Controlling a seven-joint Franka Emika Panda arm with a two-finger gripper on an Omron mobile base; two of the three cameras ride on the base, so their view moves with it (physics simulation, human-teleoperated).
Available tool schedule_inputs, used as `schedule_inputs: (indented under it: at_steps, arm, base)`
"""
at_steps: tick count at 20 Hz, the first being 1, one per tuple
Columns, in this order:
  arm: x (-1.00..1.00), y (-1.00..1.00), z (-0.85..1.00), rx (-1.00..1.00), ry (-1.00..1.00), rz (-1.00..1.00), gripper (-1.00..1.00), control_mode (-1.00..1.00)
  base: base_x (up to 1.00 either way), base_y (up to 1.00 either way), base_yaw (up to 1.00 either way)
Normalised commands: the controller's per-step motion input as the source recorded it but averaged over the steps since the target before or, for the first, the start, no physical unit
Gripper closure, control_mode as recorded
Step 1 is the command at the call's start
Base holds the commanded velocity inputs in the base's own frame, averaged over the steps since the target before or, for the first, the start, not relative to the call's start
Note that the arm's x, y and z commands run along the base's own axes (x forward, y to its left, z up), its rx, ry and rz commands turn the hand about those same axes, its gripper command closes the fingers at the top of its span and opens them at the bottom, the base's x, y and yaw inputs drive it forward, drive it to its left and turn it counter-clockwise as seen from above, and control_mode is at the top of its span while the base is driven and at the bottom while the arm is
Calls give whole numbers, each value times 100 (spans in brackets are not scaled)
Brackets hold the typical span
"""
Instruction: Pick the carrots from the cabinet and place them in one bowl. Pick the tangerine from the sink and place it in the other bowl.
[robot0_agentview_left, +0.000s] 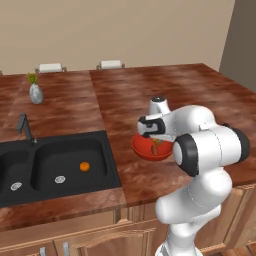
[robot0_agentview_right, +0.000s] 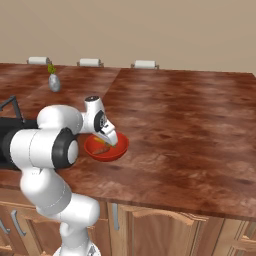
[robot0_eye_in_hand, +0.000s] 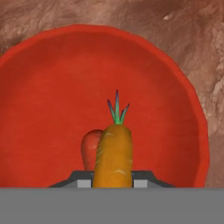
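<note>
Right now your orange carrot (robot0_eye_in_hand: 113, 153) sits clamped between the nearly closed jaws (robot0_eye_in_hand: 113, 180), green top pointing away from them. Just beside it lies the darker carrot (robot0_eye_in_hand: 91, 148), in the red bowl (robot0_eye_in_hand: 52, 78) directly beneath the jaws on the bench (robot0_agentview_right: 190, 125). Off to one side, the tangerine (robot0_agentview_left: 84, 166) rests in the sink (robot0_agentview_left: 50, 150).

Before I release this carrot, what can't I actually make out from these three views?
- Finger tips: hand view, cut by the bottom edge; contact with the orange carrot is hidden.
- Darker carrot: hand view, half covered by the orange one.
- Red bowl: left base view, far side behind the arm.
- Sink: left base view, left basin cut by the edge.
</note>
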Motion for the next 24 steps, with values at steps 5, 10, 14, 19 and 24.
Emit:
schedule_inputs:
  at_steps: [5,10,14,19,24]
  arm:
    - [9,-1,-15,0,0,0,100,-100]
    - [0,-5,-13,0,0,0,100,-100]
    - [0,-4,-13,0,0,0,100,-100]
    - [0,-5,-13,0,0,0,-100,-100]
    - [0,-8,-12,0,0,0,-100,-100]
  base:
    - [0,0,0]
    - [0,0,0]
    - [0,0,0]
    - [0,0,0]
    - [0,0,0]
